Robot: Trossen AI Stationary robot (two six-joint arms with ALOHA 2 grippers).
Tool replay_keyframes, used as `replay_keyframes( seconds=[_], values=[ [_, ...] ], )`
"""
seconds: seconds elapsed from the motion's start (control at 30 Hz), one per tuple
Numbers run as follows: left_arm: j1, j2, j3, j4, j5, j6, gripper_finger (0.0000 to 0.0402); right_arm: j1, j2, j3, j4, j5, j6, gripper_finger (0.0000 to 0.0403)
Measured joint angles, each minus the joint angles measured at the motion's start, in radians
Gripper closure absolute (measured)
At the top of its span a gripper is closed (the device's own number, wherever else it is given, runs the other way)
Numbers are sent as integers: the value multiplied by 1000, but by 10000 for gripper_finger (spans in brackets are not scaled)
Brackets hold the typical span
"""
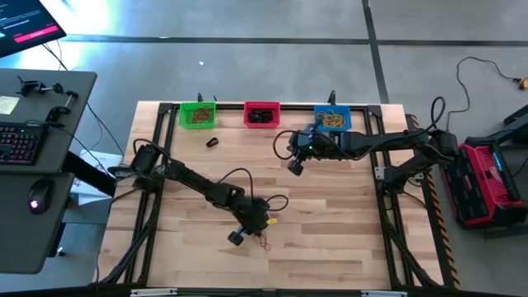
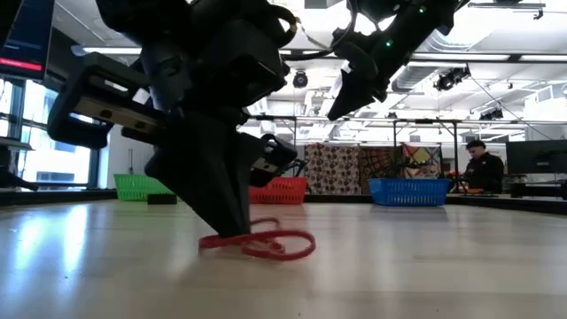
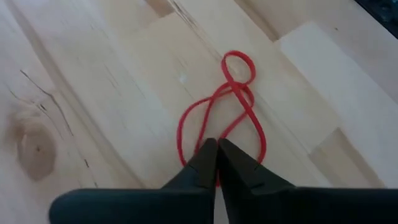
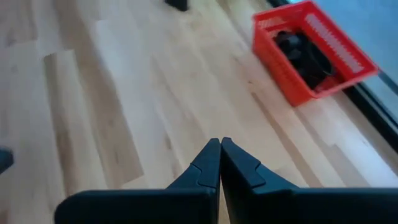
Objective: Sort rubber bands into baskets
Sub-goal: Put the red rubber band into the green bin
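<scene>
The left gripper (image 3: 217,163) is down on the wooden table (image 1: 330,214) near its front middle, its two dark fingers pressed together on one strand of a red rubber band (image 3: 225,112) that lies twisted into a figure-eight on the boards. In the low view the same red band (image 2: 266,242) rests flat on the tabletop with the pointed fingertips planted on its near end, the rest of it trailing free toward three o'clock. Seen from above, that band (image 1: 264,240) sits at about six o'clock from the table's middle. The three baskets stand in a row along the far edge, around twelve o'clock: the green basket (image 1: 197,115) holding tan bands, the red basket (image 1: 262,114) holding dark ones, and the blue basket (image 1: 332,119) holding yellowish ones. A small dark object (image 1: 211,142) (what it is cannot be made out) lies on the boards just in front of the green basket. The right gripper (image 4: 219,163) hangs above the table in front of the red and blue baskets, fingers closed together and holding nothing
</scene>
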Motion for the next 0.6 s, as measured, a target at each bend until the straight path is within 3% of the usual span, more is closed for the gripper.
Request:
replay_keyframes(
  seconds=[0.4,0.6],
  values=[
    [-3,-130,-2,-219,-87,13,401,15,0,0,-11,-200,-187,403],
    [0,-246,-2,-308,-139,29,401,44,0,0,-4,-220,-225,403]
  ],
)
